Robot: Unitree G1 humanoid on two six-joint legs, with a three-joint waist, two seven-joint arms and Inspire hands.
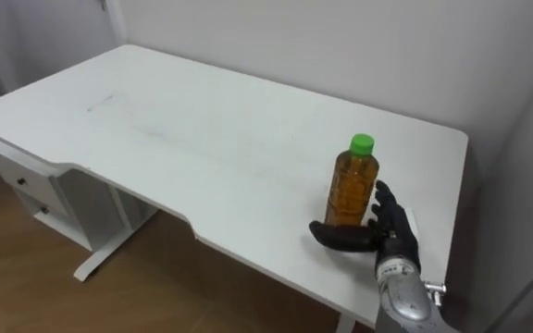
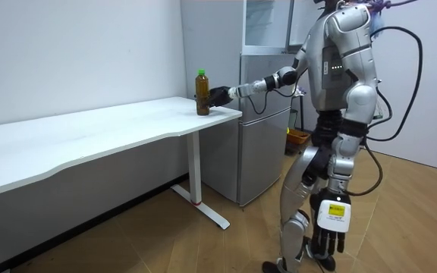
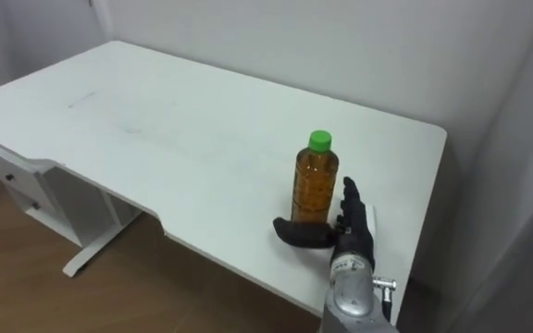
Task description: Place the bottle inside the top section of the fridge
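Bottle (image 1: 351,190): stands upright on the white surface (image 1: 202,139), long axis vertical. Its green cap (image 1: 362,143) points straight up and its base sits flat. Amber liquid fills most of the body. It is near the surface's right-hand end and close to the front edge, well apart from the far wall.

Right robot hand (image 1: 391,227): comes in from lower right, spread wide, with the bottle in the gap between thumb and fingers. The thumb (image 1: 340,236) lies across the front of the bottle's base. The fingers (image 1: 384,202) are fairly straight, just beside the bottle's right side. Cannot tell whether they press the bottle or only come close to it. The bottle is not lifted.

Left robot hand (image 2: 328,239): hangs low beside the leg in the room view, fingers loose, holding nothing.

Stance: the robot stands upright on the wood floor (image 2: 203,243) at the end of the surface, right arm stretched out level to the bottle. A silver fridge (image 2: 268,129) stands just behind that arm, beside the surface's end. Its upper compartment (image 2: 268,23) stands open, showing a pale interior.

A white drawer unit (image 1: 21,180) sits under the surface's left end.
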